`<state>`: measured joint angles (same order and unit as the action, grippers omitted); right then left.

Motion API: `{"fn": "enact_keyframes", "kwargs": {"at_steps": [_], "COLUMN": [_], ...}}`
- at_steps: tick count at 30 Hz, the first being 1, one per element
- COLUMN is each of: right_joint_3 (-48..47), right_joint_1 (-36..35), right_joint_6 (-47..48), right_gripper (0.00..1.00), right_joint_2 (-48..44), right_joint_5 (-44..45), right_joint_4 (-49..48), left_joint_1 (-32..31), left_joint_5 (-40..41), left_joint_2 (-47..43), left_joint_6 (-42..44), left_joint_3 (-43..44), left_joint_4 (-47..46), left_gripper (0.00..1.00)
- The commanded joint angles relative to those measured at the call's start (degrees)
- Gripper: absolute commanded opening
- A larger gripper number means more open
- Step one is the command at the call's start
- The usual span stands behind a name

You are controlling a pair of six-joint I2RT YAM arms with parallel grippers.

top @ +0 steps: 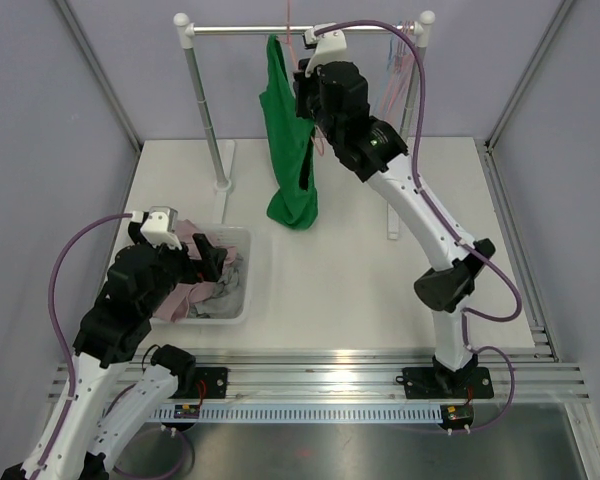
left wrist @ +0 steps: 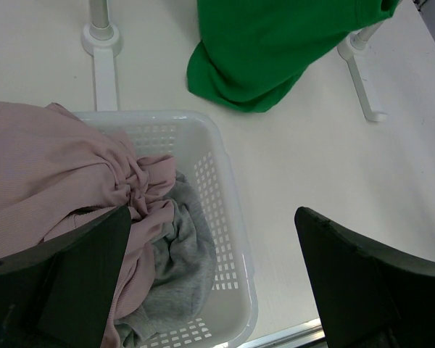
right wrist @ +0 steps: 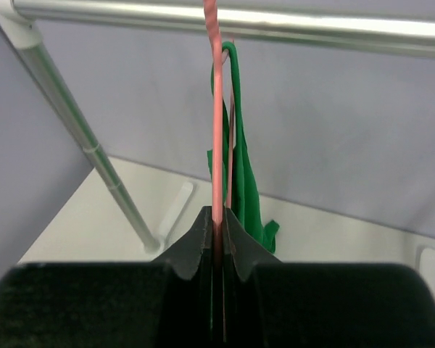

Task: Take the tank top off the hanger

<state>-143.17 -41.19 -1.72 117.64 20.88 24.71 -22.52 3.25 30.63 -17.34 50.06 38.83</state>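
Note:
A green tank top (top: 285,130) hangs from a pink hanger (top: 290,30) hooked over the rack's rail (top: 240,30), and its bottom edge hangs free above the table. My right gripper (top: 304,90) is up at the rail, beside the garment. In the right wrist view it (right wrist: 218,217) is shut on the pink hanger (right wrist: 217,109), with the green tank top (right wrist: 241,167) hanging just behind. My left gripper (left wrist: 217,275) hovers open over the basket and holds nothing. The tank top's lower part (left wrist: 275,43) lies beyond it.
A white basket (top: 242,262) at front left holds pink (left wrist: 51,174) and grey (left wrist: 177,254) clothes. The rack's posts (top: 205,110) and feet (left wrist: 101,51) stand on the table. More hangers (top: 395,70) hang at the rail's right end. Grey walls surround the table.

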Motion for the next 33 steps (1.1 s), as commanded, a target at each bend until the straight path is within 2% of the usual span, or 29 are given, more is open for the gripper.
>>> {"fn": "enact_keyframes", "kwargs": {"at_steps": [1,7,11,13,20,23,27,30,33], "right_joint_3": [8.3,24.66,31.63,34.69,49.03,54.39,60.2,63.01,64.51], "right_joint_1": [0.23,0.23,0.23,0.23,0.23,0.23,0.23,0.23,0.23], "right_joint_6": [-2.23,-3.99,-5.66,-5.93,-10.66,-13.13,-15.95,-17.18,-17.8], "right_gripper": [0.0,0.0,0.0,0.0,0.0,0.0,0.0,0.0,0.0], "right_joint_2": [-10.93,-24.9,-32.47,-36.42,-50.92,-56.37,-62.87,-65.78,-67.63], "right_joint_5": [-4.26,-8.31,-12.0,-15.25,-25.44,-30.01,-33.36,-34.51,-34.59], "right_joint_4": [-3.26,-3.96,-2.39,0.77,2.62,3.06,2.1,1.83,1.92], "left_joint_1": [-0.06,-0.06,-0.15,-0.15,-0.5,-2.08,-7.51,-12.52,-16.84], "left_joint_5": [0.8,-0.61,-1.57,-2.89,-10.53,-14.31,-17.48,-17.05,-15.82], "left_joint_2": [-0.93,1.18,3.29,5.13,14.27,17.7,22.36,25.95,29.21], "left_joint_6": [0.21,-1.81,-3.4,-4.45,-6.21,-6.91,-7.27,-6.65,-5.78], "left_joint_3": [0.3,3.81,7.5,9.96,18.92,21.29,24.2,25.6,26.75], "left_joint_4": [-3.76,-4.81,-5.87,-7.8,-14.03,-18.87,-24.14,-26.25,-26.61], "left_gripper": [0.99,0.99,0.99,0.99,0.99,0.99,0.99,0.99,0.93]}}
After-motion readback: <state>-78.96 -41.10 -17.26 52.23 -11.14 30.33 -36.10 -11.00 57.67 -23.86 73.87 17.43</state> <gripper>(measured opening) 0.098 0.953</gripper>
